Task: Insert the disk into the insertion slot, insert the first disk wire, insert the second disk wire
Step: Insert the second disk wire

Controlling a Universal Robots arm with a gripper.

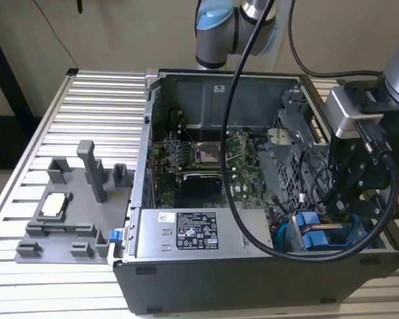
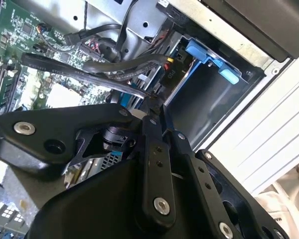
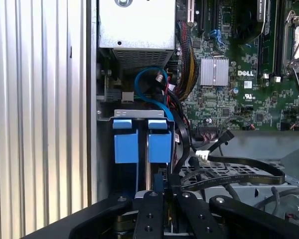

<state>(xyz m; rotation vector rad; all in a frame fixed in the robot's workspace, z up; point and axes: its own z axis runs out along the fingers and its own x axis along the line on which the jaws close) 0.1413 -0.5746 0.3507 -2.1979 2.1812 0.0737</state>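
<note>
Two blue carrier fronts sit side by side in the metal drive bay of the open computer case. I cannot tell which one holds the disk. They also show in the exterior view as blue carriers at the case's front corner on the exterior view's right. My gripper hangs just past the carrier nearer the motherboard, fingers close together. A flat black disk wire runs to the fingertips, and in the second wrist view that wire ends between them at my gripper.
The motherboard and a bundle of coloured cables lie close beside the bay. The power supply box fills only part of the case's front. A grey fixture plate with posts lies on the slatted table on the exterior view's left.
</note>
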